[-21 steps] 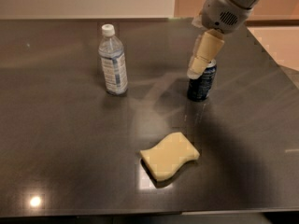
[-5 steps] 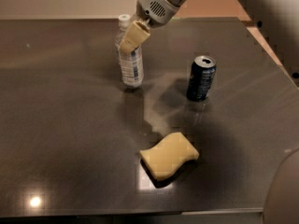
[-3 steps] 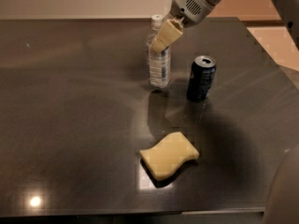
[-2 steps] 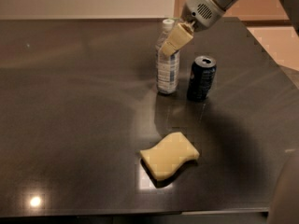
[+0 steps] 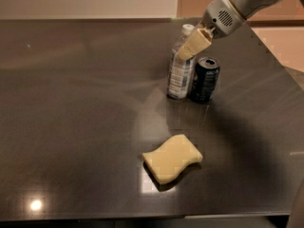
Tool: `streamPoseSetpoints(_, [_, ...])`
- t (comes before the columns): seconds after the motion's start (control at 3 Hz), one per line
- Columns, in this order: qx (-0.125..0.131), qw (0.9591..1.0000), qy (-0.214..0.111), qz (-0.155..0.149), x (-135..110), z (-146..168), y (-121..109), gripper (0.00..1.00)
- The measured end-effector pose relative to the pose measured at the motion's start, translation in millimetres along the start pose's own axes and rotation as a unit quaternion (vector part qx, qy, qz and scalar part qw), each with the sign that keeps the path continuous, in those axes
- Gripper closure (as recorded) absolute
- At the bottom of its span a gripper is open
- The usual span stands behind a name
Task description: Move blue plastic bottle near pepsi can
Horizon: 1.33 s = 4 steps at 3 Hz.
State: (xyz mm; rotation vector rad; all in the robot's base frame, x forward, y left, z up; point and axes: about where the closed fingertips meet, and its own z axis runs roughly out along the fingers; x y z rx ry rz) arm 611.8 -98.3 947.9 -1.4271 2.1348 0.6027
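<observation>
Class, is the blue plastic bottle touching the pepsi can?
Cannot tell: in the camera view the blue plastic bottle and pepsi can overlap, no gap visible. The claw grips the bottle's shoulder.

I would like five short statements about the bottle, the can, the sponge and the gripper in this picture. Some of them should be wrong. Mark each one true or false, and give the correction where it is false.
1. The blue plastic bottle stands upright just left of the pepsi can. True.
2. The gripper hangs over the sponge. False: it is at the upper part of the bottle, just below the white cap.
3. The sponge lies nearer to the camera than the can. True.
4. The pepsi can lies on its side. False: it stands upright on the table.
5. The bottle has no cap. False: its white cap is on.
</observation>
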Motion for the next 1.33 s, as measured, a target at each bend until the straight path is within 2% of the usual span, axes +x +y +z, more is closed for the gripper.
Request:
streamPoseSetpoints(0.67, [-0.002,1.0,-0.005,0.007,7.4,-1.8,-0.4,0.12])
streamPoseSetpoints(1.0, [-0.002,1.0,-0.006,0.007,6.0,0.7,-1.1,0.0])
streamPoseSetpoints(1.33, [-0.002,1.0,-0.006,0.007,6.0,0.8,-1.2,0.0])
